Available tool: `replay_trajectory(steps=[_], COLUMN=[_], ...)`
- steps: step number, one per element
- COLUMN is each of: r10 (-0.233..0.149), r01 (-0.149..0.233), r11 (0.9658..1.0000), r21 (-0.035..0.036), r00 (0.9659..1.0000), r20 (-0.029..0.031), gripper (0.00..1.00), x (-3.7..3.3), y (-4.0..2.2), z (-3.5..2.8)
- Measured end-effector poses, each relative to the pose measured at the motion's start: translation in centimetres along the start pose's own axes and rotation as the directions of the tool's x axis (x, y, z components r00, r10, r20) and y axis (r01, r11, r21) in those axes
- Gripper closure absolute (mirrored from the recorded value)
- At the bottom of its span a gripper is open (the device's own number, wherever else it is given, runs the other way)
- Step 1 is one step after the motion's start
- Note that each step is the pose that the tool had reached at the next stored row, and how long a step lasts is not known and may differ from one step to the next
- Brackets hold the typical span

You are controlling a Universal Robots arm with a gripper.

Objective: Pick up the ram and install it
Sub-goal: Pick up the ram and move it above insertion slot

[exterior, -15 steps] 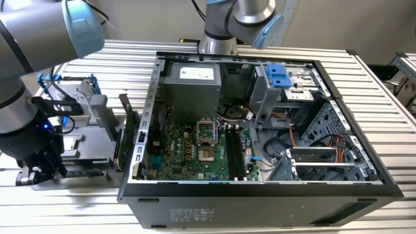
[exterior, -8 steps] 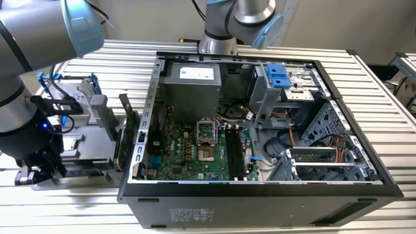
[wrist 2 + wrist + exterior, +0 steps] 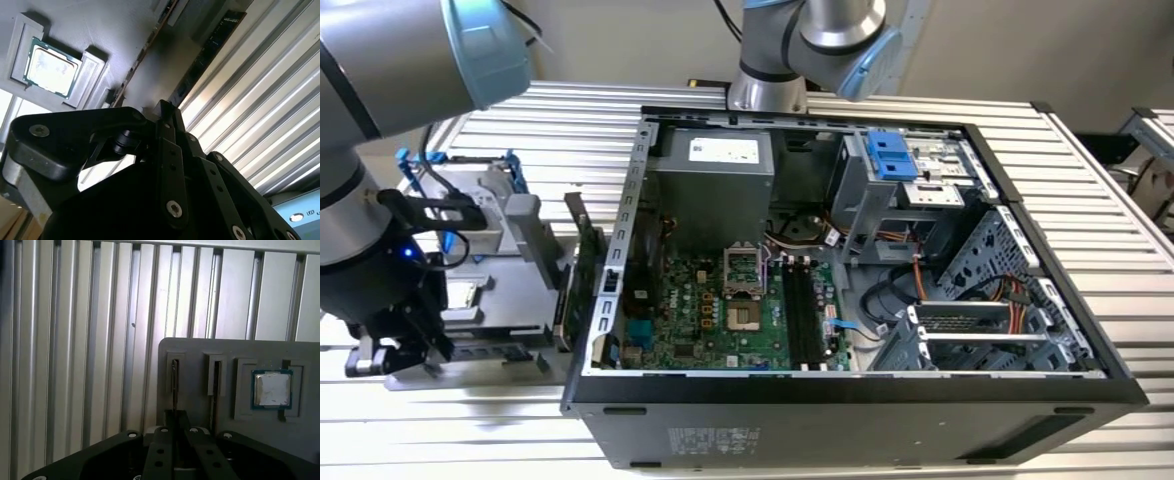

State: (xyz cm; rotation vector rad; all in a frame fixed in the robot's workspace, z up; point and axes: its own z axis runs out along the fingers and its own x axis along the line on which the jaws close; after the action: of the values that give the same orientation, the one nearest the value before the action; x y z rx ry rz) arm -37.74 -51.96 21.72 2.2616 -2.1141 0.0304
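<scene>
The ram (image 3: 175, 382) is a thin stick seen edge-on, standing in one slot of a grey holder (image 3: 225, 347). In the second wrist view the ram (image 3: 145, 55) runs as a long narrow edge across the holder. My gripper (image 3: 176, 416) sits right over it, with its black fingers drawn close together on the stick's near end. In the exterior view the gripper (image 3: 380, 350) hangs low over the holder (image 3: 494, 300), to the left of the open computer case. The black motherboard slots (image 3: 803, 310) lie inside the case, far from the gripper.
A second dark stick (image 3: 216, 377) stands in the neighbouring slot. A square metal-topped processor chip (image 3: 271, 388) rests in a recess of the holder. The open computer case (image 3: 854, 385) stands on a ribbed metal table (image 3: 75, 340), with drive cages and cables inside.
</scene>
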Motion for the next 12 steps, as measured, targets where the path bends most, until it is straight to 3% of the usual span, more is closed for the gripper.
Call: replay_trajectory(steps=[12], r10=[0.0], r01=[0.0], r11=[1.0], r21=[0.0], r00=[1.0], r20=[0.0], gripper=[1.0], x=[0.07], y=[0.03], z=[-1.61])
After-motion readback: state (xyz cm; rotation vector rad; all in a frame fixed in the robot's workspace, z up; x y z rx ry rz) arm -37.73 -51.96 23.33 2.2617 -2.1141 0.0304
